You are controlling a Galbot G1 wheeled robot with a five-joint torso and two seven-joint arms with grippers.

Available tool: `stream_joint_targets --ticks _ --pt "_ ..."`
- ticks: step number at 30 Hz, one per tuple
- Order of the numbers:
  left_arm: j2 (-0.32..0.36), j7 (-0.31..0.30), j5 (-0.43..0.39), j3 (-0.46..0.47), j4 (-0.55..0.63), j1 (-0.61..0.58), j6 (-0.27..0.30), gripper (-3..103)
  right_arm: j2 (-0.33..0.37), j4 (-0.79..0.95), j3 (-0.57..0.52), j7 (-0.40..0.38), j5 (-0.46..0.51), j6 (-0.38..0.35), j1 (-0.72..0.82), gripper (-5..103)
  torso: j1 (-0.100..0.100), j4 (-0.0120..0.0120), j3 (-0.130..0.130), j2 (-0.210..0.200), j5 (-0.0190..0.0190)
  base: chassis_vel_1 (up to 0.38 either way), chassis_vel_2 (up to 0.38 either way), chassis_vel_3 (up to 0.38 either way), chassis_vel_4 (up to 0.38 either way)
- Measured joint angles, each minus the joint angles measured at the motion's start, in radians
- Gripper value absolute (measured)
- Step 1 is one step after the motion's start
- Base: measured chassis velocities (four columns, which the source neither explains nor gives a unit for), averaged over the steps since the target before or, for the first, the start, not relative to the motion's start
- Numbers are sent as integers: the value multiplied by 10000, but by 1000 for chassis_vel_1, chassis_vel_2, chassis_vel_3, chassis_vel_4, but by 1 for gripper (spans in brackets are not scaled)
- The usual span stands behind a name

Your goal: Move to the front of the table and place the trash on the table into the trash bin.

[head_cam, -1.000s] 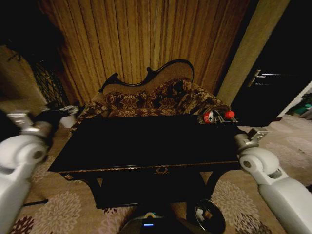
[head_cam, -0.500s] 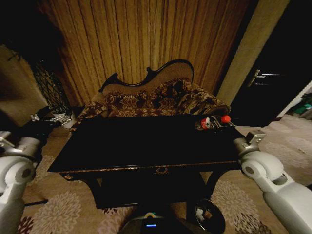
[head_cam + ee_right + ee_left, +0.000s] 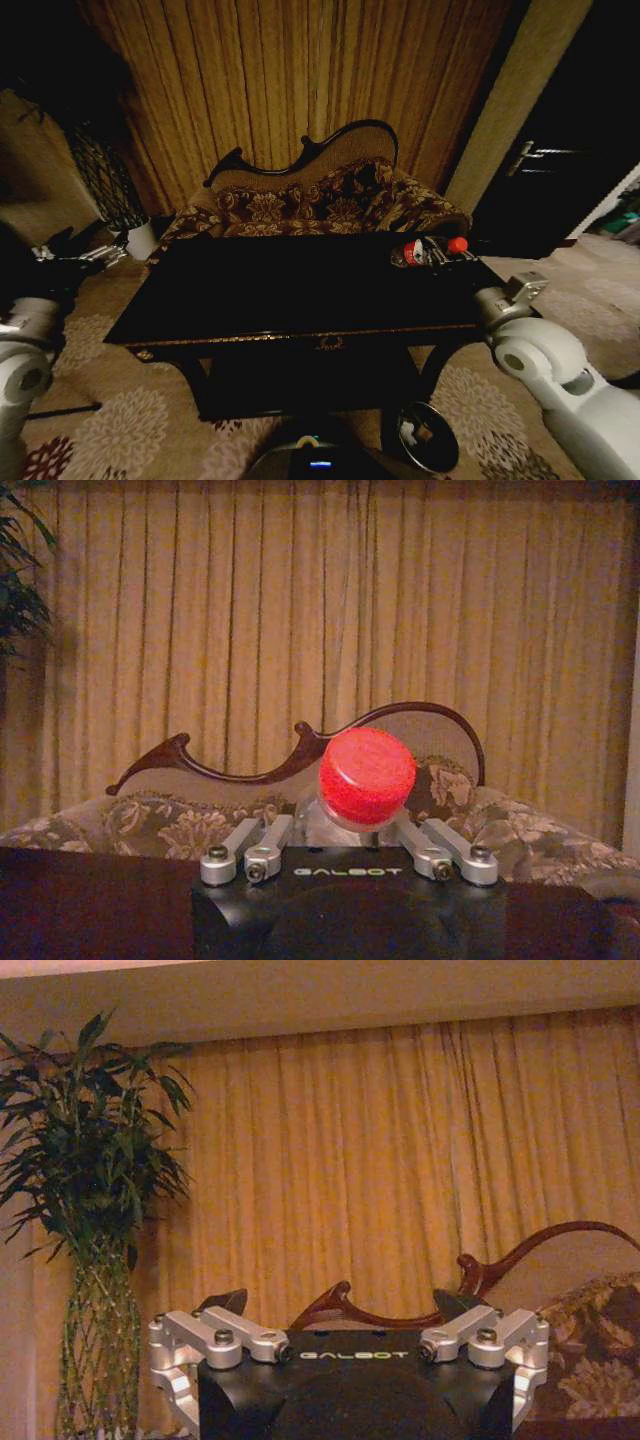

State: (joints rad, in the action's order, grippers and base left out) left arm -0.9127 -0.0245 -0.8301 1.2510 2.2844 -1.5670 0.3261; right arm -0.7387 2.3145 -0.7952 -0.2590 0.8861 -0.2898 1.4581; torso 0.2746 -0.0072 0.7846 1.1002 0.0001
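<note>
Since the earlier frames, the bottle [image 3: 428, 251] has been carried a little toward the table's middle by the right gripper [image 3: 436, 252], and the left arm has been drawn lower and farther out to the robot's left. Nearest the camera in the head view, the robot's own base is seen at the bottom edge, and just beside it, on the patterned carpet [image 3: 120, 430] under the table's right front corner, the trash bin [image 3: 425, 437] is seen with a small pale scrap inside. Behind that, the black glossy table [image 3: 290, 300] with its gold front emblem is spread across the middle of the view. Over its far right corner, the right gripper is seen clamped on the clear bottle, which is held lying sideways with its red cap [image 3: 458, 244] pointing right; in the right wrist view the cap [image 3: 366, 776] is framed between the closed-in fingers [image 3: 243, 848] just above the gripper body. To the left of the table, off its edge and above the carpet, the left gripper [image 3: 75, 256] is held with its fingers spread apart, as is shown in the left wrist view [image 3: 350, 1335]. Beyond the table, the floral sofa [image 3: 320, 205] is set against the golden curtain [image 3: 300, 90], and a tall potted plant [image 3: 95, 1220] is stood at the far left.
</note>
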Motion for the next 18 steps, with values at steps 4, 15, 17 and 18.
stream_joint_targets --ticks 4,15,17,18 --pt "-1 57 -12 1 22 -17 -10 100 -22 13 -58 -2 1 11 19 28 -4 0 -2 2 -2 201 -228 -204 187" --pt "-49 35 -20 -217 70 83 -29 100 -480 -156 -108 50 -73 273 340 28 -5 0 -1 2 -2 181 -168 -171 174" --pt "-79 -16 -23 -246 127 69 -29 100 -608 -207 -63 71 -70 328 429 28 -6 -2 -2 2 -2 107 -97 -133 99" --pt "-109 -41 -29 -250 197 34 -29 100 -758 -280 -17 98 -67 356 517 28 -7 -2 -3 3 -1 97 -77 -73 73"
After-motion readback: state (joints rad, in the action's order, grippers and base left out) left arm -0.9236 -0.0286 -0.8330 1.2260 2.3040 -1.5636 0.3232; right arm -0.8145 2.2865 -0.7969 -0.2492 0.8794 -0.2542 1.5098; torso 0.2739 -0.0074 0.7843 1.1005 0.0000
